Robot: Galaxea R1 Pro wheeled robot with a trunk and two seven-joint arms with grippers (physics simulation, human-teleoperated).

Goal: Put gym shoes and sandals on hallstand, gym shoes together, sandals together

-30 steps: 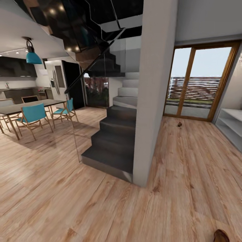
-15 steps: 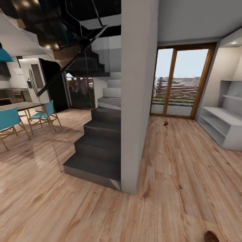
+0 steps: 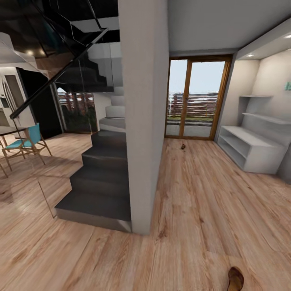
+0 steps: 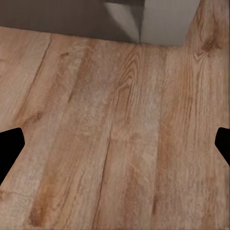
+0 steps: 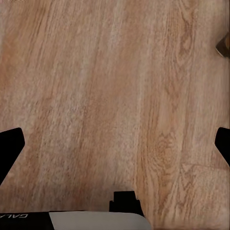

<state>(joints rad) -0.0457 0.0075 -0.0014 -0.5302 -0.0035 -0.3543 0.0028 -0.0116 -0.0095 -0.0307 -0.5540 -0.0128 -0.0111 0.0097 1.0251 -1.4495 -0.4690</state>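
Observation:
One dark brown sandal (image 3: 235, 278) lies on the wood-grain corridor floor (image 3: 210, 210) at the near right of the head view. A second small brown sandal (image 3: 183, 146) lies far off, close to the glass door. The pale grey-white hallstand (image 3: 250, 151) stands against the right wall, its open shelf levels bare. The gym shoes are out of view. In the left wrist view my left gripper (image 4: 115, 146) is open above bare planks, its dark fingertips (image 4: 9, 146) far apart. In the right wrist view my right gripper (image 5: 115, 146) is open over the floor, and a brown sandal edge (image 5: 224, 45) peeks in.
A white pillar (image 3: 143, 121) and a dark staircase (image 3: 101, 178) with a glass side panel stand left of the corridor. A wood-framed glass door (image 3: 196, 99) closes the far end. Teal chairs (image 3: 26, 143) by a dining table sit at far left.
The whole head view has swung to the right: the pillar, stairs and door slid left, the dining area nearly left the picture, and the hallstand came into full view.

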